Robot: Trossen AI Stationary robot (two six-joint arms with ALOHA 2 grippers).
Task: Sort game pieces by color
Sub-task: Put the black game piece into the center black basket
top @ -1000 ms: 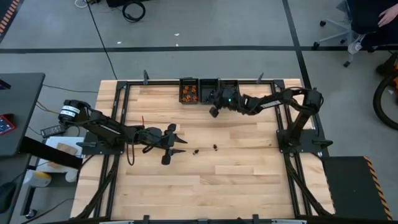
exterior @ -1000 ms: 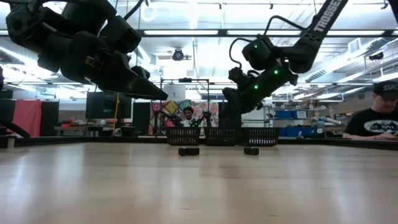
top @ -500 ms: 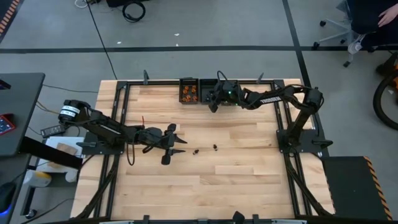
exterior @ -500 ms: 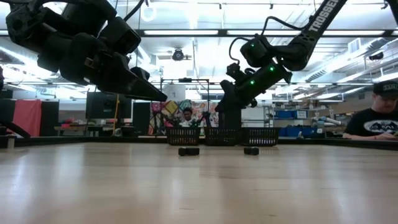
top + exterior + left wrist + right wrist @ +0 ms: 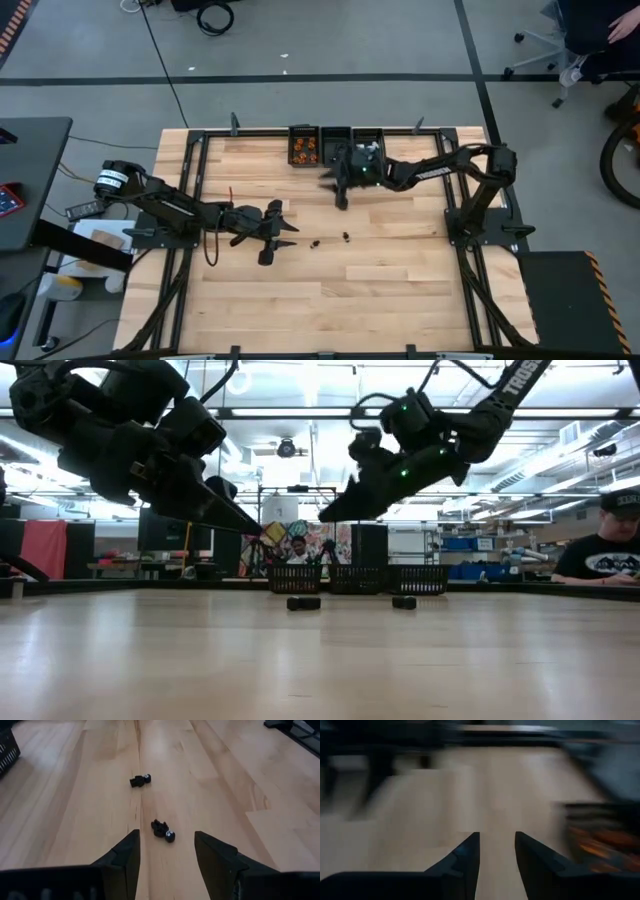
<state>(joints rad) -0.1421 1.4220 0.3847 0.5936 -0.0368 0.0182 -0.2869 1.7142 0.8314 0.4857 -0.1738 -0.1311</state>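
Two small clumps of dark game pieces lie on the wooden table (image 5: 400,290), one (image 5: 315,243) just right of my left gripper (image 5: 287,236), the other (image 5: 346,237) farther right. In the left wrist view the nearer clump (image 5: 162,829) lies just ahead of the open fingers (image 5: 167,847) and the second (image 5: 139,780) beyond. Orange pieces (image 5: 304,150) fill the leftmost of three black bins at the far edge. My right gripper (image 5: 336,188) hovers open and empty between the bins and the clumps; in its own wrist view (image 5: 497,847) the background is blurred.
The three black bins (image 5: 335,140) stand in a row against the table's far edge; in the low view they show as (image 5: 355,579). A black frame rail (image 5: 455,215) borders the table. A person (image 5: 610,555) sits beyond the table on the right.
My right gripper has swung away from the bins, toward the table's near edge and a little left, and has tipped from pointing steeply down to a shallower slant. My left gripper has dipped slightly above the table. The pieces have stayed where they were.
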